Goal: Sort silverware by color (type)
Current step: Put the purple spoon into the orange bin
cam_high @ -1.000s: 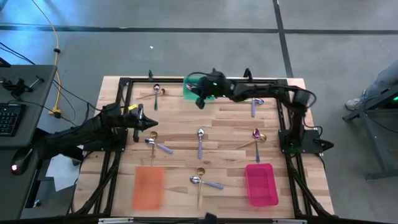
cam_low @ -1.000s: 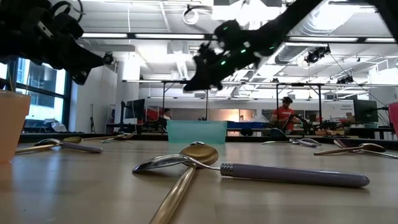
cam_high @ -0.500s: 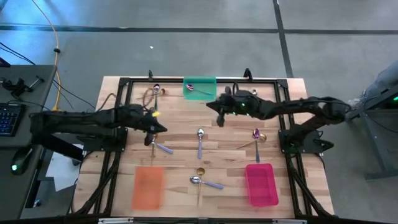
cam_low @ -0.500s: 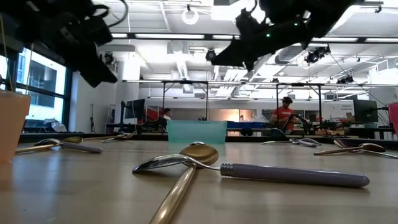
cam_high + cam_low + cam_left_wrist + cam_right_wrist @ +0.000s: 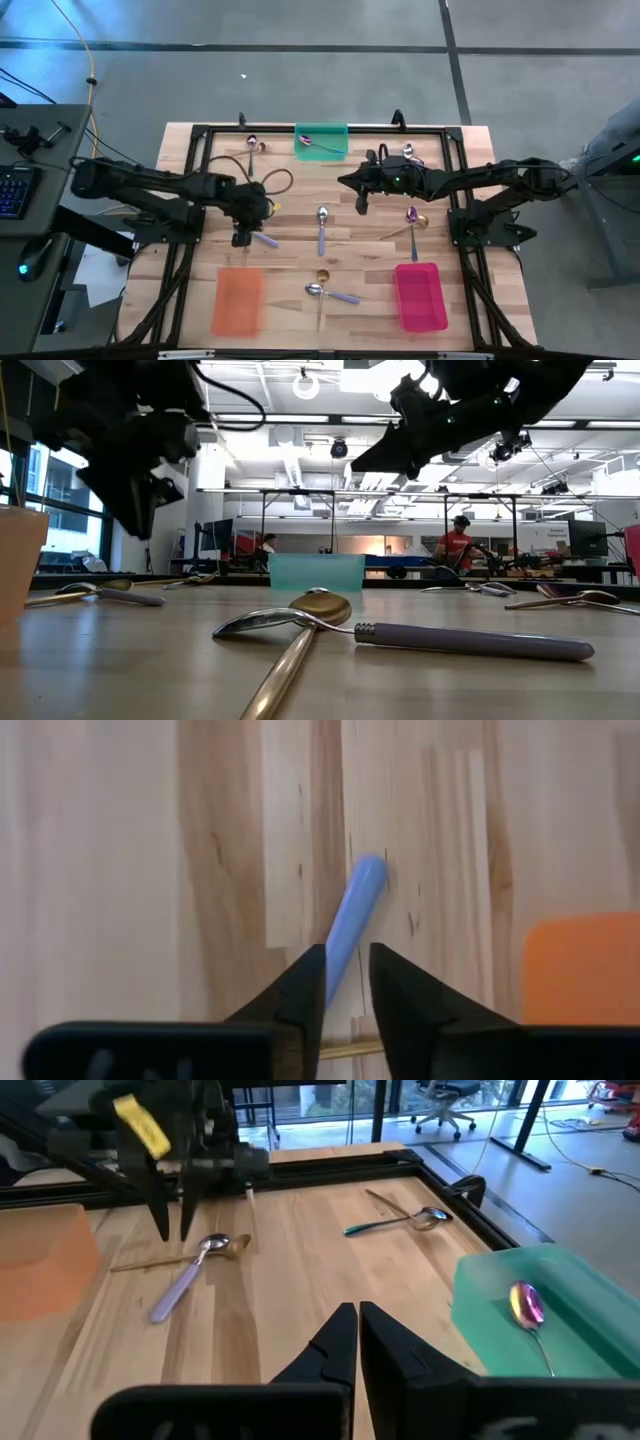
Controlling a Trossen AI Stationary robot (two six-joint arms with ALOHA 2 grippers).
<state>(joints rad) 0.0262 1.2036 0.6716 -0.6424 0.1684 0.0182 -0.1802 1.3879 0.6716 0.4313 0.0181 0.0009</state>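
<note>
My left gripper (image 5: 242,236) (image 5: 347,982) points down, open by a narrow gap, just above a crossed pair of spoons. Beyond its fingertips lies the silver spoon's lavender handle (image 5: 350,910), and a gold handle (image 5: 340,1046) shows between them. In the right wrist view its fingertips (image 5: 172,1230) stand clear above that pair (image 5: 195,1260). My right gripper (image 5: 361,206) (image 5: 352,1325) is shut and empty, in the air near the table's middle. An iridescent purple spoon (image 5: 527,1308) lies in the green tray (image 5: 322,133). A lone silver spoon (image 5: 321,228) lies at mid-table.
An orange tray (image 5: 238,302) and a pink tray (image 5: 420,296) sit at the near side. Between them lies a gold and silver pair (image 5: 322,288) (image 5: 330,622). More spoons lie at the far left (image 5: 250,148), the far right (image 5: 408,153) and the right (image 5: 412,220). A black frame (image 5: 200,132) rings the table.
My right gripper has drawn away from the green tray toward the table's middle and near side, and the iridescent spoon now shows lying in that tray. My left gripper has moved right and toward the near edge, tipping down over the gold and lavender spoon pair.
</note>
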